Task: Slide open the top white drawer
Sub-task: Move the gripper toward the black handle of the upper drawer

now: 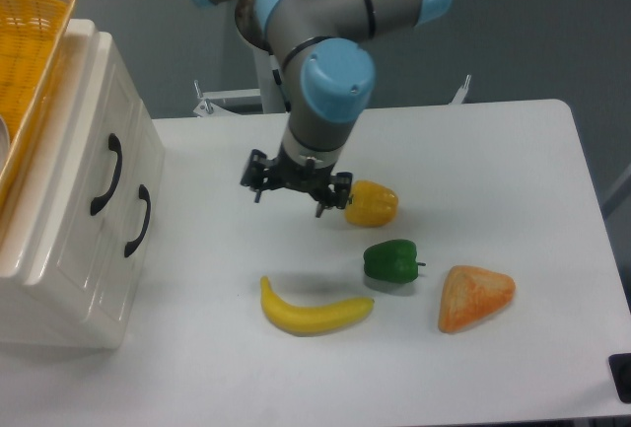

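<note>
The white cabinet stands at the left edge of the table. Its top white drawer is closed, with a black curved handle. The lower drawer below it carries its own black handle and is closed too. My gripper hangs above the middle of the table, well to the right of the cabinet and apart from both handles. Its fingers are spread open and hold nothing.
A yellow pepper lies just right of the gripper. A green pepper, a banana and an orange wedge of bread lie nearer the front. An orange basket sits on top of the cabinet.
</note>
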Available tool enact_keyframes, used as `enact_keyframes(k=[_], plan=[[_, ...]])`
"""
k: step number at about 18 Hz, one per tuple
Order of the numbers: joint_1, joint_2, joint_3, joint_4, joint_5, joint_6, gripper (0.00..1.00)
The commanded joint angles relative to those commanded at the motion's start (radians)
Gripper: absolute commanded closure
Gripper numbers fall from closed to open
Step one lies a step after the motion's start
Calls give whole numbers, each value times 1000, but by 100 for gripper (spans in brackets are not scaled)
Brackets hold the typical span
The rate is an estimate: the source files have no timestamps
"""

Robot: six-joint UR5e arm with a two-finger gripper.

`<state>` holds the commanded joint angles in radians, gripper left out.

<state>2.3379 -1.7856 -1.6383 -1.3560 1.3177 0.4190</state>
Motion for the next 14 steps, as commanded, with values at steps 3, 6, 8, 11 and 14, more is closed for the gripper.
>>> enact_keyframes(k=[3,6,8,11,14], plan=[[-45,2,0,0,0,-40,0],[-68,0,0,-2,-5,-40,0],[-81,2,0,-3,-20,-43,0],[-97,5,6,-8,-41,-72,0],[-112,12,25,-8,-63,-89,0]])
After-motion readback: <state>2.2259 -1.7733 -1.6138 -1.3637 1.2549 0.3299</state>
